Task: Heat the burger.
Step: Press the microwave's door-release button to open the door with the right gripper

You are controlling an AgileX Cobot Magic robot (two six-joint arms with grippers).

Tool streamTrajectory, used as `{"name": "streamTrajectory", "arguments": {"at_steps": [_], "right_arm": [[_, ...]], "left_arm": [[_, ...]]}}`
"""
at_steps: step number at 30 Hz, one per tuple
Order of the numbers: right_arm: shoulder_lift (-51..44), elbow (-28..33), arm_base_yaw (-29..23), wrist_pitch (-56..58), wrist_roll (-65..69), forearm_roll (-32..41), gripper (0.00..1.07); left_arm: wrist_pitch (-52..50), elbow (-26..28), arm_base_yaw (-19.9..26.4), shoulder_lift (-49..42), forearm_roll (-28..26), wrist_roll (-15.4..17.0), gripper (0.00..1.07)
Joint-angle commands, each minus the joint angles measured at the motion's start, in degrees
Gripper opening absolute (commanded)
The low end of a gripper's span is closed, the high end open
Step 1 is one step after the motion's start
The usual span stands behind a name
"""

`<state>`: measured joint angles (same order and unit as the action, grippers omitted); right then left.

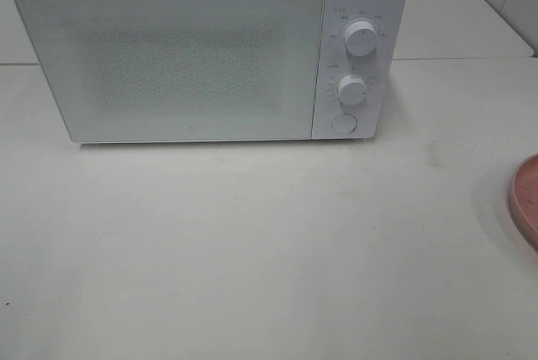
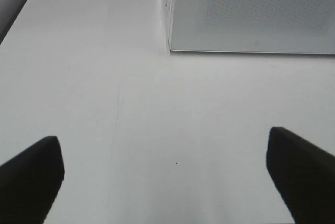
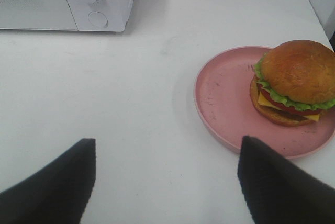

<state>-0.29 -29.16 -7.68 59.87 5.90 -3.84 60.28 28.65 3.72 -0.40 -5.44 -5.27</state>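
- Microwave (image 1: 168,57), white, stands toward the far edge of the desk (image 1: 252,251) with its door shut; on its right-hand panel an upper knob (image 1: 360,40) sits over a lower knob (image 1: 352,88), with a round button (image 1: 343,123) beneath them
- Burger (image 3: 296,80) sits upright on a round pink plate (image 3: 225,103), off the plate's middle and close to its rim, with a glossy brown bun on top and green lettuce, a red slice, yellow cheese and a dark patty below
- Plate lies near the desk's right edge, well apart from the microwave and nearer the front; the high view catches only a sliver of its rim
- Left gripper (image 2: 162,150) hovers over bare desk in front of the microwave's left front corner, jaws spread wide, holding nothing
- Right gripper (image 3: 167,148) hangs above the desk near the plate, jaws wide apart and empty, touching neither plate nor burger
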Motion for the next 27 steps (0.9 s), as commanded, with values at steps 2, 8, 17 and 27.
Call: {"name": "streamTrajectory", "arguments": {"at_steps": [2, 8, 17, 27], "right_arm": [[-1.5, 0.0, 0.1, -0.4, -0.2, -0.1, 0.74], [-1.5, 0.0, 0.1, -0.4, -0.2, -0.1, 0.74], [-0.7, -0.7, 0.1, -1.3, 0.5, -0.1, 0.74], [8.1, -1.3, 0.1, -2.8, 2.2, -0.3, 0.74]], "left_arm": [[-0.8, -0.2, -0.3, -1.3, -0.4, 0.1, 0.98], [-0.8, -0.2, -0.3, -1.3, -0.4, 0.1, 0.98], [-0.8, -0.2, -0.3, -1.3, -0.4, 0.1, 0.98], [-0.8, -0.2, -0.3, -1.3, -0.4, 0.1, 0.98]]}}
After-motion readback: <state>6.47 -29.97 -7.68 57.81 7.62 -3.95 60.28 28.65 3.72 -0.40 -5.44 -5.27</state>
